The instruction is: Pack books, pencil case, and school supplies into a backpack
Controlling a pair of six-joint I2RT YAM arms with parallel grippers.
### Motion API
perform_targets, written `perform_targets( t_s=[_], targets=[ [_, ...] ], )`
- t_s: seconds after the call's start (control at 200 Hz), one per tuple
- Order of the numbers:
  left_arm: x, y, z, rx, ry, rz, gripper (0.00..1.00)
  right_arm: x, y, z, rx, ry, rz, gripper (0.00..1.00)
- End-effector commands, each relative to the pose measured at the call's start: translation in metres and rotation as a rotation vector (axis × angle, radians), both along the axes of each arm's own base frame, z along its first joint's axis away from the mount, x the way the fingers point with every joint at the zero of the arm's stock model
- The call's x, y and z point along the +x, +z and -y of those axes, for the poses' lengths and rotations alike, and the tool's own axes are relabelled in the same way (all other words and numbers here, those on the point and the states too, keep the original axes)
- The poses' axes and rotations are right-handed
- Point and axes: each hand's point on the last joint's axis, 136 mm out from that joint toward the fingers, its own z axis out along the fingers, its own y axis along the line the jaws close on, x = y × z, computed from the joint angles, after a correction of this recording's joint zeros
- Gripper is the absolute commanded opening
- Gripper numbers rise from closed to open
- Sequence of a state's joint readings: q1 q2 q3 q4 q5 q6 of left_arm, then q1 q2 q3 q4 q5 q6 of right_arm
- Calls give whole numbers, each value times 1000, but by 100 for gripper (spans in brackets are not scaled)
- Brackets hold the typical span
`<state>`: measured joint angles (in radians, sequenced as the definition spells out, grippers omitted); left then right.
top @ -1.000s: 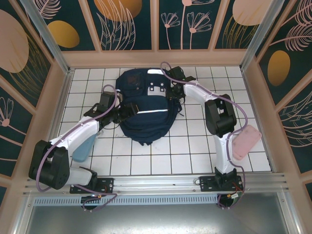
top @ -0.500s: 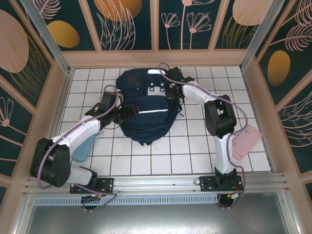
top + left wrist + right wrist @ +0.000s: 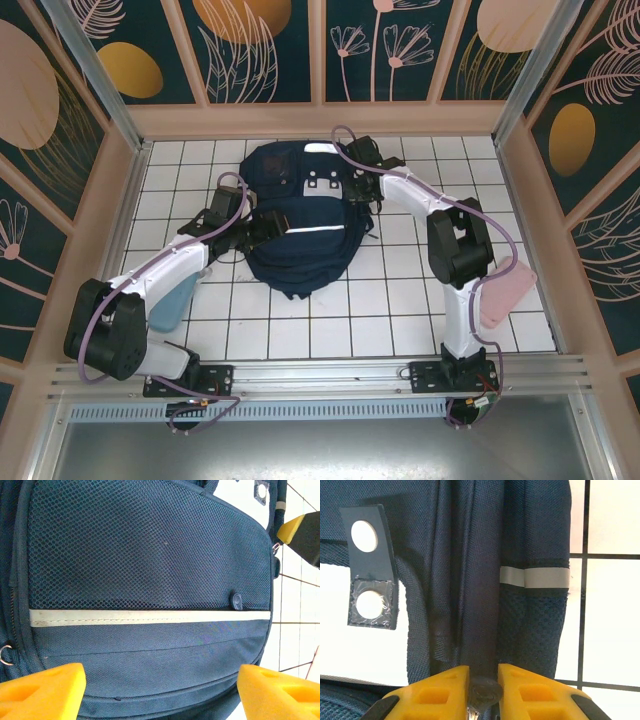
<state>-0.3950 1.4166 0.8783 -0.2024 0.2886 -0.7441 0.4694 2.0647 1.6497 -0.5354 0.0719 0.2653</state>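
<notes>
The backpack (image 3: pixel 300 225) lies far centre on the tabletop (image 3: pixel 400 300). My left end effector (image 3: pixel 162 695) gapes wide at its front. My right end effector (image 3: pixel 484 677) pinches a dark tab (image 3: pixel 483 692), which is cut off and hard to identify.

A large dark navy fabric backpack (image 3: pixel 300 235) (image 3: pixel 150 555) (image 3: pixel 465 580) lies flat, front face up, at the far middle of the white tiled table (image 3: pixel 400 320). A white reflective stripe (image 3: pixel 318 229) (image 3: pixel 150 616) crosses its front below a mesh panel (image 3: pixel 145 545). Grey patches (image 3: pixel 322 181) mark its upper part, and a black tab with two white studs (image 3: pixel 368 565) sits beside folded side fabric. A rounded pale blue pouch (image 3: pixel 168 308) lies near the left edge and a rounded pink pouch (image 3: pixel 508 285) near the right, both well apart from the bag.
</notes>
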Motion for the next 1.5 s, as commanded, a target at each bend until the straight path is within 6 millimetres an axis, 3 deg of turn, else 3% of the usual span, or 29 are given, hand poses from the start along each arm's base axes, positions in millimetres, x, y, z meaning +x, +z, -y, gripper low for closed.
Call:
perform_targets(
  t_s=[0.0,0.11,0.285,0.38,0.556,0.656,0.671,0.736,0.926,0.956,1.056,1.236,1.311,1.491],
  targets=[
    [3,7,4,-2,-23,23,80,-1,7,3,18,1,-5,22],
    [3,7,5,-1,-24,23,80,-1,5,4,17,-4,-14,21],
    [4,9,7,-8,-30,30,80,-6,13,2,33,6,1,2],
    [6,10,10,-13,-43,34,80,-16,23,-1,51,53,40,0],
    [12,13,21,-17,-71,51,79,-52,29,-4,116,160,67,0],
    [12,10,34,-9,-106,51,79,-71,28,-2,134,197,67,0],
    [18,20,40,-19,-113,75,79,-73,29,-2,137,203,68,0],
    [22,23,54,-22,-137,88,79,-83,26,-1,147,222,59,0],
    [39,10,98,-22,-182,77,69,-94,16,3,127,246,65,0],
    [43,-2,102,-4,-179,61,66,-95,15,2,121,261,74,0],
    [59,-10,113,9,-159,63,58,-100,12,-2,85,325,116,0],
    [79,-54,111,90,-90,-16,48,-115,11,-11,40,451,157,0],
    [84,-63,113,102,-79,-35,46,-122,10,-12,34,495,143,0],
    [93,-76,119,107,-72,-59,43,-166,10,-47,78,687,114,0]
  ],
)
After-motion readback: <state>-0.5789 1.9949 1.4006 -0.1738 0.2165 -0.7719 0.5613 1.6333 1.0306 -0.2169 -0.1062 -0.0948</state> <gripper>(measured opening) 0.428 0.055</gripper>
